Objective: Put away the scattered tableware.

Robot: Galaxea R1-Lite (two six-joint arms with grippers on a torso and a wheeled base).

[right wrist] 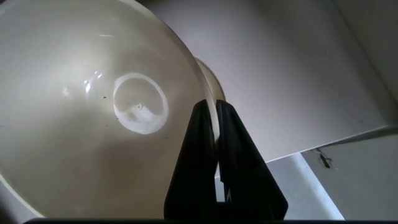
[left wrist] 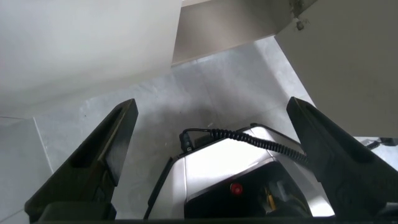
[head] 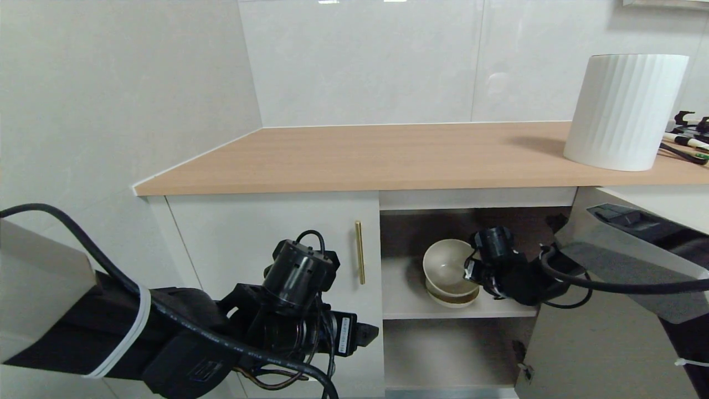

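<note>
While scanning from nearest, found the left gripper (left wrist: 211, 109) hanging low in front of the shut door (head: 266, 233), fingers (left wrist: 99, 155) spread wide with nothing between them. Looked parked there on purpose, clear of the open half of the cabinet.

Further in, saw the right gripper (right wrist: 214, 107) inside the cabinet, pinched tight on the rim of a bowl (head: 446, 265). Held it tilted, mouth turned toward the room, just above a second bowl (head: 453, 298) sitting on the shelf (head: 401, 302). Couldn't tell touching or apart. Made sense as a rim grip: thin edge, easy for narrow fingers, and left the underside free to nest into the one below. Guessed the step in hand was stacking, with the tilt needing levelling before letting go. Otherwise risked a slide or a clack against the lower bowl.

Off to the right, noticed the other door (head: 581, 343) swung open, presumably to give the arm room.

Farthest back, spotted the counter (head: 360, 158) with a white ribbed tub (head: 626, 111) and some utensils (head: 689, 143) at its far right end. Figured those for more to put away, though too small to say what exactly.
</note>
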